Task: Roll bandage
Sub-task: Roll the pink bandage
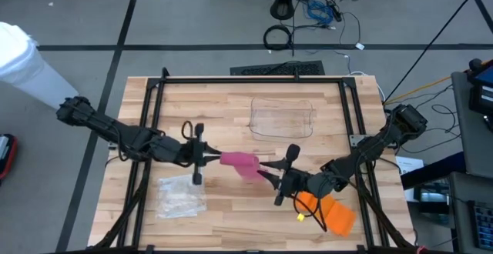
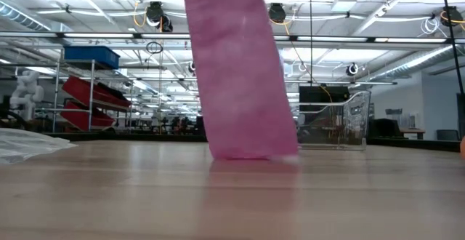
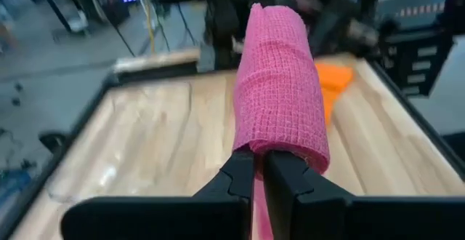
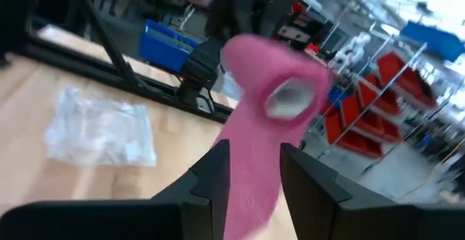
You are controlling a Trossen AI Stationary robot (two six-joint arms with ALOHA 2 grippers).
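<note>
One pink bandage (image 1: 239, 162) sits near the middle of your table (image 1: 231, 100), held up off the wood between two grippers. Your left gripper (image 1: 206, 157) comes in from nine o'clock with its fingers (image 3: 236, 178) pinched nearly together on the rolled end. Your right gripper (image 1: 269, 171) reaches in from about four o'clock, its fingers (image 4: 218, 169) standing partly apart with the loose strip of bandage hanging between them; you cannot tell whether they press on it.

You also have one clear plastic container (image 1: 282, 118) at about one o'clock from the bandage, one crumpled clear plastic bag (image 1: 180, 195) at seven o'clock, and one orange piece (image 1: 333, 212) at four o'clock, lying under the right arm.

From above, the bandage shows only as a small pink patch. The low view shows the strip's tail reaching down to touch the tabletop, which no other view gives you. The left wrist view shows the woven mesh of the roll; the right wrist view shows the roll's hollow open end.
</note>
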